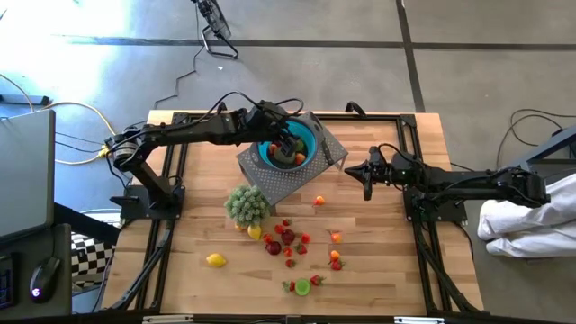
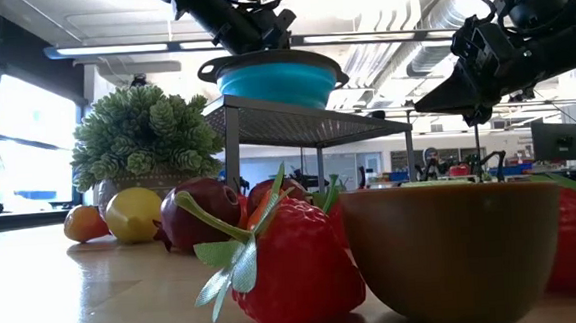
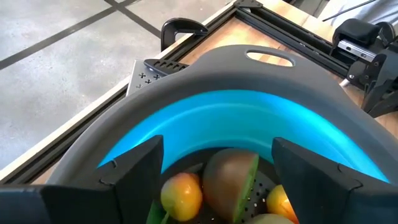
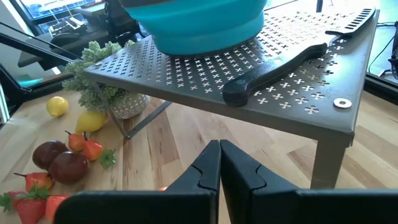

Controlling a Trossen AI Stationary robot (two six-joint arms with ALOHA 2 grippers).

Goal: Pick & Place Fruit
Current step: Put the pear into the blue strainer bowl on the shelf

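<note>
Far left on the wooden table (image 1: 378, 270): one yellow lemon (image 1: 216, 260), lying apart from the rest. Just beside it toward the middle, a small potted green plant (image 1: 247, 203) with a second yellow piece (image 1: 255, 232) at its foot. Above the plant, a perforated grey metal stand (image 1: 279, 184), carrying a blue bowl (image 1: 310, 135) with a grey rim. Left gripper (image 1: 290, 144) poised over that bowl, jaws spread wide and empty, a dark finger (image 3: 140, 165) on either side of the fruit in the bowl (image 3: 231, 186): a brownish-green piece between two orange-yellow ones, none of them touched. On the same stand beside the bowl, a black-handled slotted spatula, lying flat. Below the stand, loose fruit on the table (image 1: 288, 238): dark red pieces, strawberries, small orange ones, and a lime-green piece (image 1: 302, 287) near the front edge. One orange piece (image 1: 319, 201) alone just right of the stand. Farther right, right gripper (image 1: 366, 184) hovering above bare wood, fingers pressed together, holding nothing, well apart from the fruit. Beyond the table's right edge, white cloth (image 1: 531, 225).
</note>
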